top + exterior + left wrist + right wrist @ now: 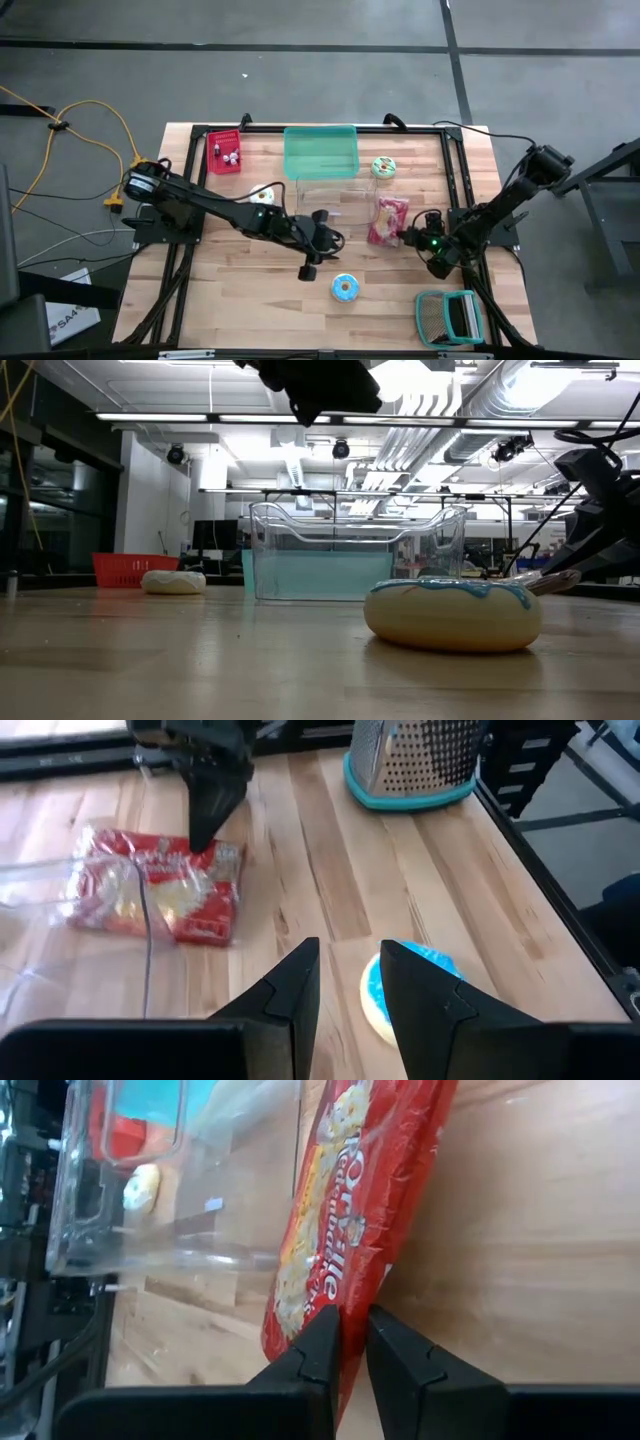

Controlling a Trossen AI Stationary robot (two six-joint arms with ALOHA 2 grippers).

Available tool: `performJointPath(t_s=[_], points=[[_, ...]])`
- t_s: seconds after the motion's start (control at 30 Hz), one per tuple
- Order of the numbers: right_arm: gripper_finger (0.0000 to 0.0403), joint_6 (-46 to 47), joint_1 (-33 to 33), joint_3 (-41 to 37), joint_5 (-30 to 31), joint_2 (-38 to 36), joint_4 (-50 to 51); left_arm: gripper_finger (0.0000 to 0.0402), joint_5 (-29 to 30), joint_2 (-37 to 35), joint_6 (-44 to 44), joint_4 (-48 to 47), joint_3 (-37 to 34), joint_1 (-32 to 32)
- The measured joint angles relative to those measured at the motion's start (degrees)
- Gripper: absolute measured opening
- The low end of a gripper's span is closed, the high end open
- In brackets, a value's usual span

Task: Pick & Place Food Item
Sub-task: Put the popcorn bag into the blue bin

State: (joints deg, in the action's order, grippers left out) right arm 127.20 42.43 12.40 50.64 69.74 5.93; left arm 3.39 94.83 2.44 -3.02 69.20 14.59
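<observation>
A red noodle packet point(388, 220) lies on the table by the near right corner of a clear container point(322, 190) with a teal bin behind it. My right gripper point(352, 1342) is shut on the packet, reaching in from the table's right. My left gripper point(350, 968) hangs over the middle of the table, its fingers a little apart with nothing between them. A blue-iced donut point(405, 985) sits flat on the table just ahead of it, toward the near edge point(345, 287). In the low view the donut point(455, 615) stands in front and the left gripper point(320, 385) shows dark at the top. My right gripper pinches the packet's edge point(340, 1295) between its two fingers, at the packet's near right corner point(400, 236). The fingers slant down from the table's right side. The left wrist view shows a finger point(212, 805) coming down on the packet's end point(205, 855), with the packet's other end beside the clear container.
A green-iced donut point(383, 167) lies right of the container. A red basket point(224, 152) stands at the far left, with a white donut point(265, 192) nearer the middle. A perforated metal holder with a teal rim point(450, 318) stands at the near right corner. Black frame rails border the table.
</observation>
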Motion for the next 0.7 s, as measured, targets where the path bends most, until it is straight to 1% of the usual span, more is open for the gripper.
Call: performJointPath(t_s=[0.37, 0.7], points=[[0.0036, -0.1, 1.9, 0.0, 0.5, -4.4, 3.2, 0.0105, 0.1, 0.2, 0.0, 1.9, 0.0, 0.0], [0.0033, -3.0, 3.6, 0.0, -0.2, -8.6, 3.7, 0.0105, 0.1, 0.2, 0.1, 2.0, 0.0, 0.0]])
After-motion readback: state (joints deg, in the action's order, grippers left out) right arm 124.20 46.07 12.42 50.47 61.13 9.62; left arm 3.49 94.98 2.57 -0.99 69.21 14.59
